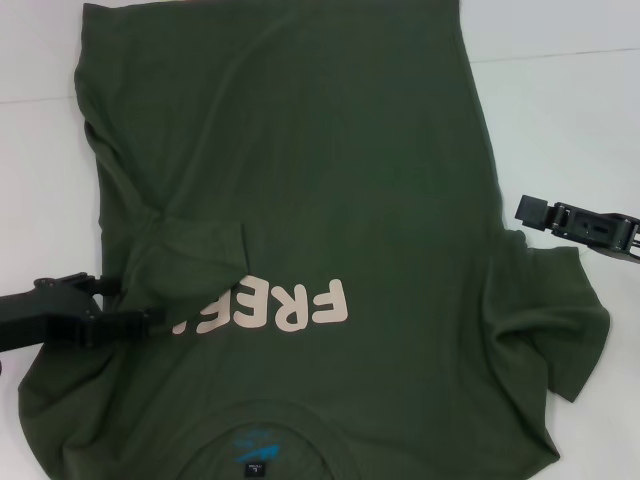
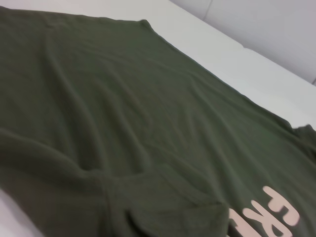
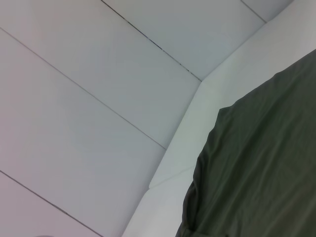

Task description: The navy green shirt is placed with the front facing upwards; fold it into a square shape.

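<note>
Head view: creased, sleeve-folded navy green shirt (image 1: pixel 330 180)

The navy green shirt (image 1: pixel 300 180) is spread front-up across the white worktop, filling most of the head view, its hem toward the top of the frame and its collar with the blue neck label at the bottom centre. Pale pink lettering is seen upside down in the lower middle, partly covered by the sleeve folded inward at the left. The other sleeve lies rumpled at the lower right.

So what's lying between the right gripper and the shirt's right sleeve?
Nothing: in the head view only bare white table separates the right gripper from the navy green shirt, sleeve just below.
</note>
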Controlling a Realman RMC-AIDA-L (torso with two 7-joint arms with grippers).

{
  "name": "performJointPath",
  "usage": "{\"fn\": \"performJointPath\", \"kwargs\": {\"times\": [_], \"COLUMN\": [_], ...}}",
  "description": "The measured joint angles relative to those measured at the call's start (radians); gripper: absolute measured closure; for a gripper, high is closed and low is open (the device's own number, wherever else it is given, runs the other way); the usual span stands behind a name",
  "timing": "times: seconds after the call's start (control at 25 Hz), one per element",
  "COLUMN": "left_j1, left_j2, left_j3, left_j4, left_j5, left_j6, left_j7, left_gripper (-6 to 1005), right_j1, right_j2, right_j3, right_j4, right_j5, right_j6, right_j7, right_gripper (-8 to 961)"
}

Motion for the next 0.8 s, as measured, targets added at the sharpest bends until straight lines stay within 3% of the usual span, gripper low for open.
{"fn": "performJointPath", "kwargs": {"times": [0.6, 0.8], "left_j1": [-0.001, -0.007], "left_j2": [-0.011, -0.013], "left_j3": [0.023, 0.045], "left_j4": [0.017, 0.002], "left_j5": [-0.034, -0.028], "left_j6": [-0.046, -0.098], "left_j7": [-0.015, -0.035], "left_gripper": [95, 200], "right_j1": [0.002, -0.005], "right_j2": [-0.001, -0.001], "right_j3": [0.0, 0.0], "right_j4": [0.0, 0.0], "right_j5": [-0.002, -0.003], "right_j6": [0.014, 0.016], "right_j7": [0.0, 0.0], "right_gripper": [126, 126]}}
